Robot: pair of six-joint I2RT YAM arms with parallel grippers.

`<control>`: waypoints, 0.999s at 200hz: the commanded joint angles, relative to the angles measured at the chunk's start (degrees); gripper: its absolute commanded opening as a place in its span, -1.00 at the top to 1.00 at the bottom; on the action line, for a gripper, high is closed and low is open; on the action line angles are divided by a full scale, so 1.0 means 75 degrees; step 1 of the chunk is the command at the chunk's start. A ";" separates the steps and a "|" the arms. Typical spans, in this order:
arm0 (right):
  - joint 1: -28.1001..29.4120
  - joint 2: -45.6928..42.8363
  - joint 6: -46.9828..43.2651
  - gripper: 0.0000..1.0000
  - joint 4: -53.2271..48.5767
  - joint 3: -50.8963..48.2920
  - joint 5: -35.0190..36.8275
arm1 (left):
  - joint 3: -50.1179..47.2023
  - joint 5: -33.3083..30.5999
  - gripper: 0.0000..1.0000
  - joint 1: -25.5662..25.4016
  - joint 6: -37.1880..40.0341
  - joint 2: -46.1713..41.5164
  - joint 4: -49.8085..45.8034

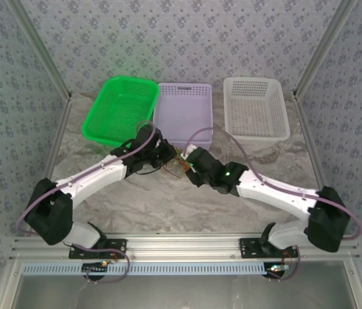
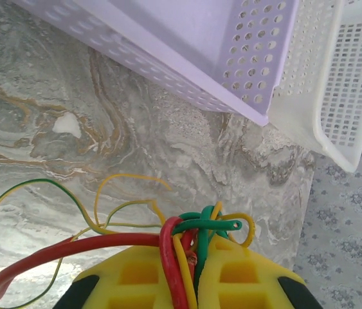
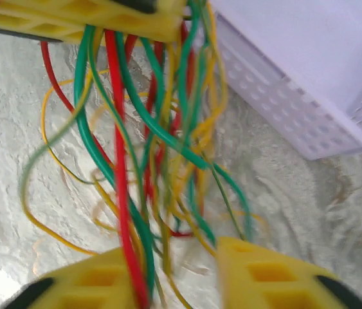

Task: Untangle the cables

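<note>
Yellow jaws of the left gripper [image 2: 195, 264] clench a knot of thin red, green and yellow cables [image 2: 187, 225]. The right gripper [image 3: 184, 273] stands parted, strands loose between its jaws. The tangle stretches between them over the marbled table [image 2: 52, 84], near a lilac perforated plastic basket [image 2: 258, 58]. Best to pinch one strand, then draw away slowly.

The yellow left fingers [image 2: 245, 283] run off the bottom edge at the left wrist, and the cables [image 2: 171, 257] vanish where they are pinched between them. Above the right fingers [image 3: 264, 277] the strands blur together; the lilac basket [image 3: 309, 77] beyond is cut off. From overhead, the knot between both pairs of fingers is too small to sort by colour.
</note>
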 commanded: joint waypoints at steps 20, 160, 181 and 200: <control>-0.0874 -0.2205 0.2712 -0.29 0.0656 -0.0824 -0.1642 | -0.0557 0.0600 1.00 0.0151 0.0394 -0.0532 0.1879; -0.2837 -0.0684 0.3754 -0.28 0.2291 -0.0795 -0.6767 | 0.0408 0.2942 1.00 -0.0031 0.3317 -0.0487 0.1081; -0.2804 -0.0555 0.3819 -0.19 0.2428 -0.0764 -0.6734 | 0.0459 0.2987 1.00 -0.0122 0.3338 -0.0361 0.1129; -0.2827 -0.0384 0.3788 0.05 0.2433 -0.0715 -0.6589 | 0.0456 0.2946 1.00 -0.0213 0.3332 -0.0349 0.1196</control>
